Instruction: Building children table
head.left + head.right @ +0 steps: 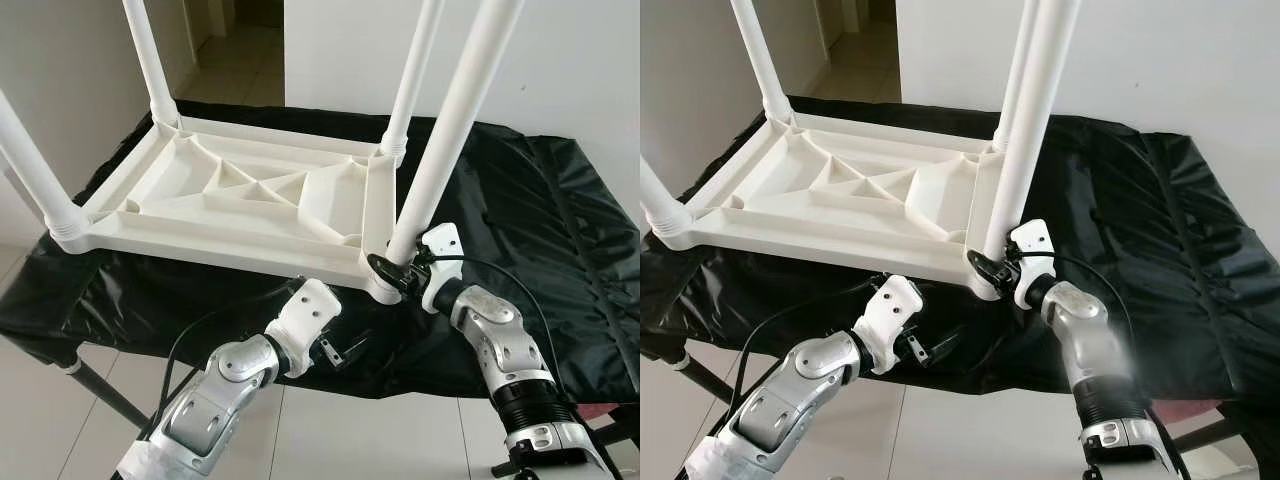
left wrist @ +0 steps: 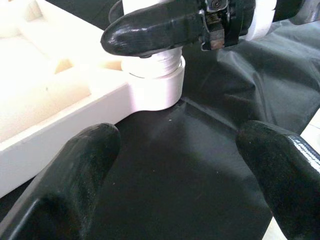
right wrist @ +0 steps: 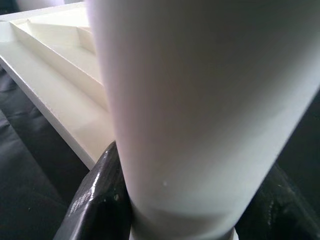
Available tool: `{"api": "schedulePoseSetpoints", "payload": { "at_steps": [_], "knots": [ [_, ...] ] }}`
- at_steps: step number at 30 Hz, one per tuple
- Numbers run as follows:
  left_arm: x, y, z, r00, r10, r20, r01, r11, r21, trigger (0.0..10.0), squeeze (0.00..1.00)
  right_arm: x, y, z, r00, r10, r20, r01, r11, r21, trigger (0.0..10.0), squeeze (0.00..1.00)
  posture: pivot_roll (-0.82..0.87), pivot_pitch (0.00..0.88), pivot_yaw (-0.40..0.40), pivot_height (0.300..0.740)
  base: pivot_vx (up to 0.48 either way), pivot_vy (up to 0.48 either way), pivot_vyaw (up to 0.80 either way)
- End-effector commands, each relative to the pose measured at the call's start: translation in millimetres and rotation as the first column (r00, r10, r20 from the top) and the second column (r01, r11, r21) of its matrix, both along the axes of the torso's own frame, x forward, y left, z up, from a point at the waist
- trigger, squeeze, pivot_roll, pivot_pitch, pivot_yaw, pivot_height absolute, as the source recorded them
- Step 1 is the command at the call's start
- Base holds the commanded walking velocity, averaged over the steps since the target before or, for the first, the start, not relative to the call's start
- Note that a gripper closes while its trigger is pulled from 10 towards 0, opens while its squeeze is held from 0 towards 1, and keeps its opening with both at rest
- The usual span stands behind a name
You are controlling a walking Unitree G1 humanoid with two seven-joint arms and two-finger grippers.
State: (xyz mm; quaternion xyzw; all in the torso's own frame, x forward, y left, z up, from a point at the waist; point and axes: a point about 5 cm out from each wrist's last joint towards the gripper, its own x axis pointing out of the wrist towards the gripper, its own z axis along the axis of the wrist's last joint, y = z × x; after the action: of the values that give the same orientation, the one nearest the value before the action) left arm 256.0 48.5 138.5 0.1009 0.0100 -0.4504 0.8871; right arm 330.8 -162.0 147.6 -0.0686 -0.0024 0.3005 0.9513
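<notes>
Currently | white table (image 1: 240, 200) upside down on black cloth (image 1: 520, 220), 4 legs cut off above | right gripper (image 1: 392, 268) clenched on near-right leg (image 1: 450, 130), base hidden | left gripper (image 1: 335, 352) spread, holding nothing.

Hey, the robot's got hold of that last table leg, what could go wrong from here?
1. The right gripper clamps the near-right leg low, just above its corner socket; the long leg leans, so it could cross-thread or bind.
2. The left gripper hangs open, off the upturned tabletop, so twisting may slide the unbraced top on the black cover.
</notes>
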Motion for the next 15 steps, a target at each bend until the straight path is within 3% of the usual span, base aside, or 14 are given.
{"api": "schedulePoseSetpoints", "payload": {
  "at_steps": [1, 2, 5, 8, 11, 13, 14, 15],
  "knots": [
    [-4.9, -1.4, -3.3, 0.999, -0.047, -0.012, 0.047, 0.999, 0.009, 10.0, 0.0, -3.7, -3.0, -9.7, 0.999, -0.032, -0.043, 0.033, 0.999, 0.008, 4.1, 0.0, -0.02, 0.054, -0.019, 0.74, 0.0, 0.0, 0.0],
    [-5.5, -1.4, -3.7, 0.999, -0.051, -0.013, 0.051, 0.999, 0.01, 10.0, 0.0, -4.9, -2.1, -8.2, 0.998, -0.059, -0.034, 0.06, 0.998, 0.026, 10.0, 0.0, -0.02, 0.053, -0.017, 0.74, 0.0, 0.0, 0.0],
    [-6.1, -1.4, -4.1, 0.998, -0.053, -0.014, 0.053, 0.998, 0.012, 10.0, 0.0, -5.8, -1.3, -7.6, 0.995, -0.098, -0.032, 0.099, 0.994, 0.034, 10.0, 0.0, -0.02, 0.053, -0.015, 0.74, 0.0, 0.0, 0.0],
    [-6.9, -1.7, -4.8, 0.998, -0.057, -0.015, 0.057, 0.998, 0.014, 10.0, 0.0, -5.0, -2.9, -10.2, 0.971, -0.227, -0.071, 0.231, 0.971, 0.059, 10.0, 0.0, -0.03, 0.054, -0.014, 0.74, 0.0, 0.0, 0.0],
    [-6.7, -1.7, -5.0, 0.998, -0.056, -0.014, 0.056, 0.998, 0.016, 10.0, 0.0, -4.6, -3.1, -11.7, 0.954, -0.287, -0.09, 0.294, 0.953, 0.074, 10.0, 0.0, -0.03, 0.055, -0.009, 0.74, 0.0, 0.0, 0.0],
    [-5.9, -1.0, -4.8, 0.999, -0.053, -0.012, 0.053, 0.998, 0.019, 10.0, 0.0, -4.2, -3.5, -13.8, 0.91, -0.395, -0.126, 0.408, 0.907, 0.106, 10.0, 0.0, -0.02, 0.055, -0.009, 0.74, 0.0, 0.0, 0.0],
    [-5.9, -1.0, -4.8, 0.999, -0.053, -0.012, 0.053, 0.998, 0.019, 10.0, 0.0, -4.2, -3.5, -13.8, 0.91, -0.395, -0.126, 0.408, 0.907, 0.106, 10.0, 0.0, -0.02, 0.055, -0.009, 0.74, 0.0, 0.0, 0.0],
    [-4.1, 0.4, -5.2, 0.999, -0.043, -0.018, 0.044, 0.999, 0.022, 10.0, 0.0, -5.1, -3.2, -14.9, 0.875, -0.461, -0.145, 0.479, 0.869, 0.124, 10.0, 0.0, -0.02, 0.055, -0.009, 0.74, 0.0, 0.0, 0.0]
  ]
}}
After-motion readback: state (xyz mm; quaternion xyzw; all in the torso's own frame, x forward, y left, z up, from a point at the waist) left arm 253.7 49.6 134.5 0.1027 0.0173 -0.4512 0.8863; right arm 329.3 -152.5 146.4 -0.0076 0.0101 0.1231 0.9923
